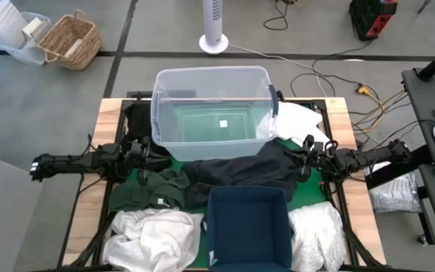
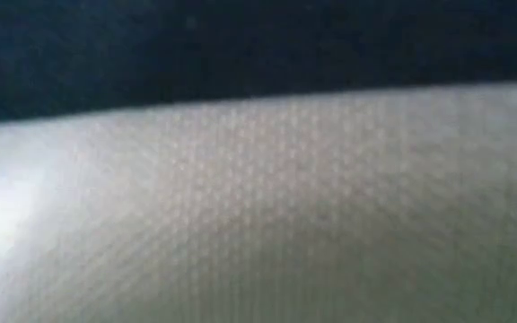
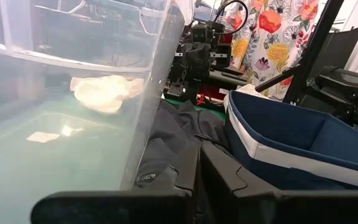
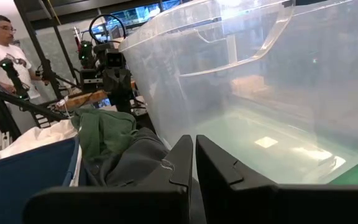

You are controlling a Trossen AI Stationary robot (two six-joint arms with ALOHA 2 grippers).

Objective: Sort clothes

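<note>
A: How is the table laid out?

B: The tub (image 1: 211,106) is set at twelve o'clock and the bin (image 1: 248,227) at six. Between them a dark garment (image 1: 240,170) is spread, with a green one (image 1: 146,189) at its nine o'clock. White cloth is heaped at the bin's nine (image 1: 155,230) and three (image 1: 317,227), and another white piece (image 1: 297,121) is draped by the tub's three o'clock side. Both containers are seen empty of clothes.

A: And the arms?

B: The left gripper (image 3: 197,180) is held shut at nine o'clock, nothing pinched. The right gripper (image 4: 194,174) is likewise shut and empty at three o'clock.

A: How should the first pick be done well?

B: The fingers must be opened before any descent. A raised fold should be pinched, so that only one garment is lifted. It should be raised clear of the container walls before release, probably whites in one and darks in the other.
</note>
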